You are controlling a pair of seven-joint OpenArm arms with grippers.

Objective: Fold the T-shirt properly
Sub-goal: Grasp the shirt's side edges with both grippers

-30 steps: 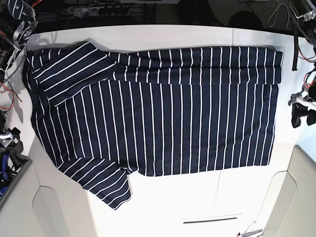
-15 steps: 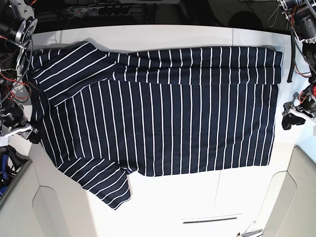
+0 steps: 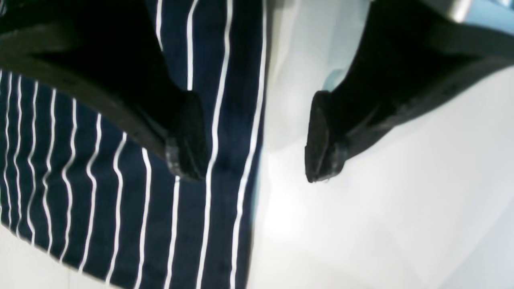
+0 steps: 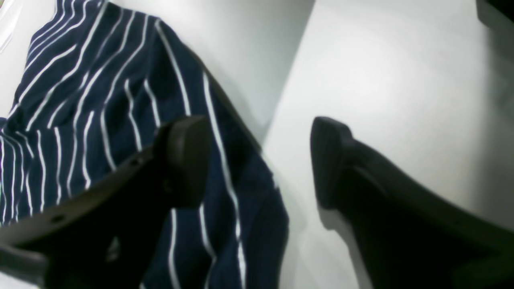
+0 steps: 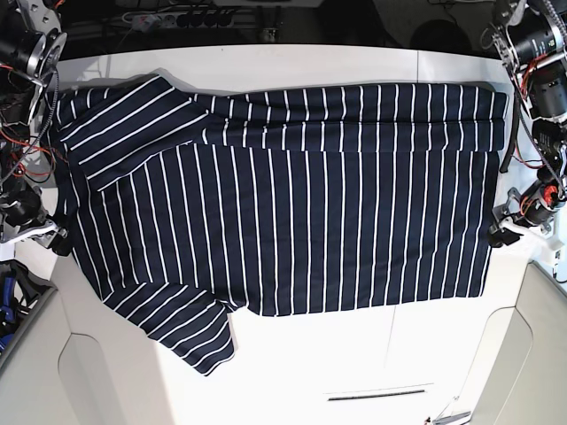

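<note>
The T-shirt (image 5: 292,204) lies spread flat on the white table (image 5: 354,354), dark navy with thin white stripes, its top strip folded over and its sleeves at the left. My left gripper (image 5: 500,235) is open at the shirt's right edge; in the left wrist view (image 3: 253,140) one finger (image 3: 186,136) is over the fabric (image 3: 120,208) and the other over bare table. My right gripper (image 5: 58,239) is open at the shirt's left edge; in the right wrist view (image 4: 259,160) it straddles the cloth's edge (image 4: 100,100). Neither gripper holds anything.
Arm hardware and wiring stand at both sides. A narrow slot (image 5: 376,394) sits in the table near the front edge.
Both arms have come down and in to the shirt's side edges. The left gripper moved further in over the last half second. The shirt has not moved.
</note>
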